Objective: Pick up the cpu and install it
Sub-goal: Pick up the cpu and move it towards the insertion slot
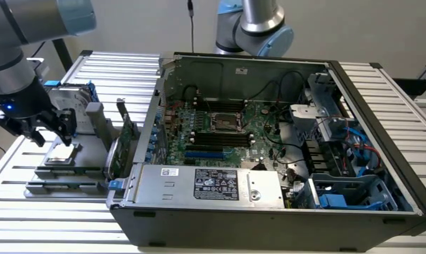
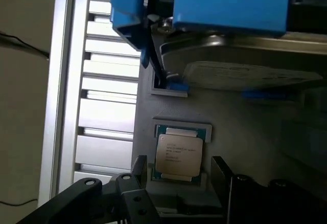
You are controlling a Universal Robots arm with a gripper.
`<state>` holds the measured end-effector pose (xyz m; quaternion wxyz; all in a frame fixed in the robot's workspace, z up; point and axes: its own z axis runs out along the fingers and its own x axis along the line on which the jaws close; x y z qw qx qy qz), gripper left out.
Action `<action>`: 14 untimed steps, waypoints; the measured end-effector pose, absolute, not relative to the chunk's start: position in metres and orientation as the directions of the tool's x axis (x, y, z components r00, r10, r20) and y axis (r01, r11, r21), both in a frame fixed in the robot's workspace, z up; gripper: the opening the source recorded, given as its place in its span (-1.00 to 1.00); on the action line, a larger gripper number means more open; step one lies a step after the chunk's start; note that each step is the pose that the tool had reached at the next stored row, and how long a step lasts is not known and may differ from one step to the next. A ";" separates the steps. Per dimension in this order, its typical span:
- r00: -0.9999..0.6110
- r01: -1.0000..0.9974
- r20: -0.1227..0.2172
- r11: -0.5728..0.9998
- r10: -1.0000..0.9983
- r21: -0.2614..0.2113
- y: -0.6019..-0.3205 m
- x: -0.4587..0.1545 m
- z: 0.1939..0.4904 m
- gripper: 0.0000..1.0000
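Observation:
The cpu (image 1: 62,154) (image 2: 179,154), a small square chip with a shiny metal top, lies flat in a recess of the grey holder (image 1: 85,159) on the exterior view's left. My gripper (image 1: 52,139) (image 2: 180,173) hangs just above it, open, one dark finger (image 2: 138,169) on each side of the chip, and touches nothing. The open computer case (image 1: 269,211) lies in the middle. Its motherboard's cpu socket (image 1: 223,123) faces up.
A silver hard drive with blue brackets (image 1: 70,98) (image 2: 245,75) stands behind the cpu. A green circuit card (image 1: 125,142) stands on edge between the holder and the case. Another arm's joint (image 1: 259,26) rises behind the case. Slatted aluminium table (image 1: 50,222) all around.

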<state>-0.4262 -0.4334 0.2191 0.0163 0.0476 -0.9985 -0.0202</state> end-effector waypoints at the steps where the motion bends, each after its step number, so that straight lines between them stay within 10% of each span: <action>1: -0.995 -0.094 0.031 0.995 -0.095 0.042 -0.434 -0.426 0.217 0.23; 14: -0.996 -0.086 0.031 0.995 -0.087 0.041 -0.437 -0.424 0.201 0.23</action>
